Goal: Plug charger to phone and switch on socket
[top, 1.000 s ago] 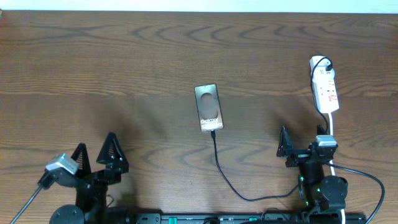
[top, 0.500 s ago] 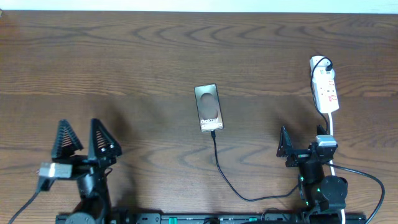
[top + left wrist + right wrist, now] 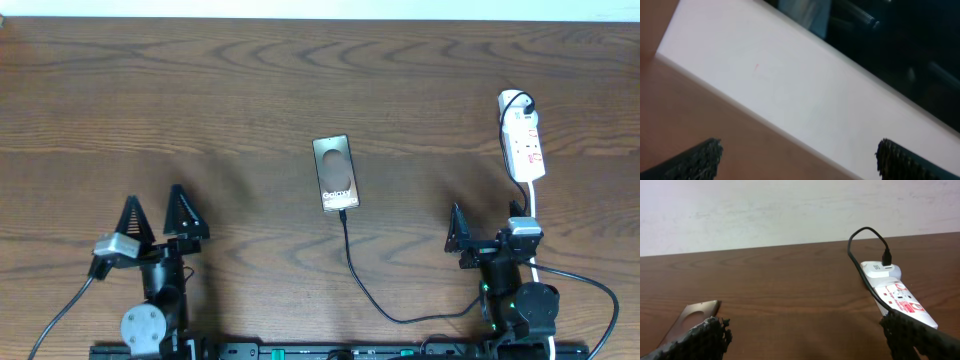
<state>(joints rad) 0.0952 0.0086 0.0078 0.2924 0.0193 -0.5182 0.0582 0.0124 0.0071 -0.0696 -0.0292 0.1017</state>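
Note:
The bronze-grey phone (image 3: 335, 173) lies flat at the table's middle, and its corner (image 3: 695, 315) shows in the right wrist view. The thin black charger cable (image 3: 361, 285) runs from the phone's near edge in a curve toward the right arm; its tip (image 3: 342, 212) meets that edge. The white socket strip (image 3: 524, 140) (image 3: 896, 294) lies at the right with a black plug (image 3: 886, 260) at its far end. My left gripper (image 3: 157, 214) (image 3: 800, 160) stands open at the front left, holding nothing. My right gripper (image 3: 487, 235) (image 3: 805, 340) is open just short of the strip, also holding nothing.
The strip's white cord (image 3: 537, 205) trails past the right arm toward the table's front edge. A pale wall (image 3: 790, 210) rises behind the table's far edge. Both arm bases sit along the front rail (image 3: 330, 352).
My left arm has swung: its gripper turned from a tilted pose at the front left to pointing up-table and shifted a little forward. The right arm, phone, cable and strip have not moved.

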